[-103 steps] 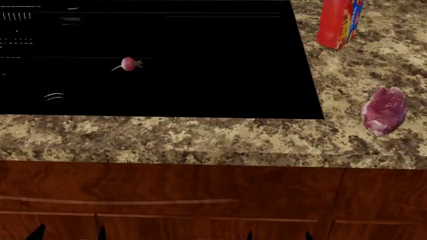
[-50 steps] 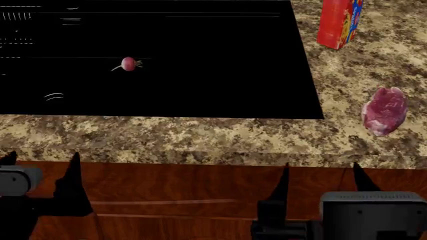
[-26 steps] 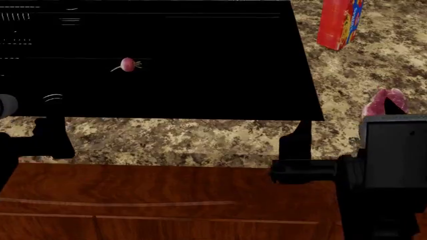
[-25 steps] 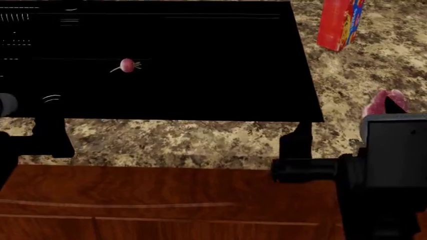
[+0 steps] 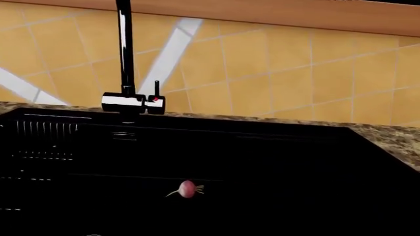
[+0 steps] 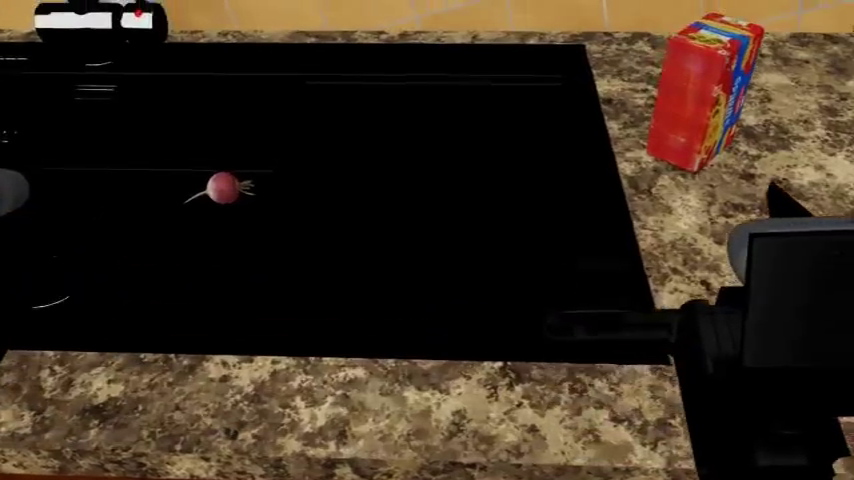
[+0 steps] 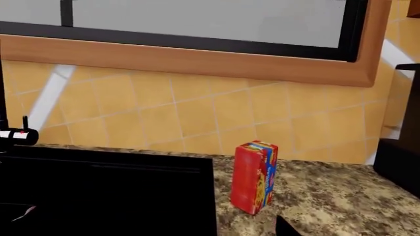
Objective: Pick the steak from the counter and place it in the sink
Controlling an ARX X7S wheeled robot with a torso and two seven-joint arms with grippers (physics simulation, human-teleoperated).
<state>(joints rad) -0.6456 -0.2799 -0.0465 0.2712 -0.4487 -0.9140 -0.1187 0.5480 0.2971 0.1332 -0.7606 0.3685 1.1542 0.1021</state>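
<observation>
The steak is hidden in the head view behind my right gripper (image 6: 687, 235) and shows in neither wrist view. That gripper hovers over the speckled counter (image 6: 334, 410) just right of the black sink (image 6: 400, 200). Its fingers (image 6: 781, 200) stand apart and hold nothing. In the right wrist view one dark fingertip (image 7: 285, 227) shows above the counter (image 7: 328, 196). Of my left gripper only a grey part (image 6: 7, 190) shows at the left edge over the sink; its fingers are lost against the black basin.
A small pink radish (image 6: 223, 187) lies in the sink, also in the left wrist view (image 5: 188, 189). A red carton (image 6: 705, 90) stands on the counter at the back right. The faucet (image 5: 125, 98) stands at the sink's far edge before a tiled wall.
Both arms have risen from below the counter edge to over the counter and sink. The right gripper now covers the steak. The head view has shifted, showing more of the back.
</observation>
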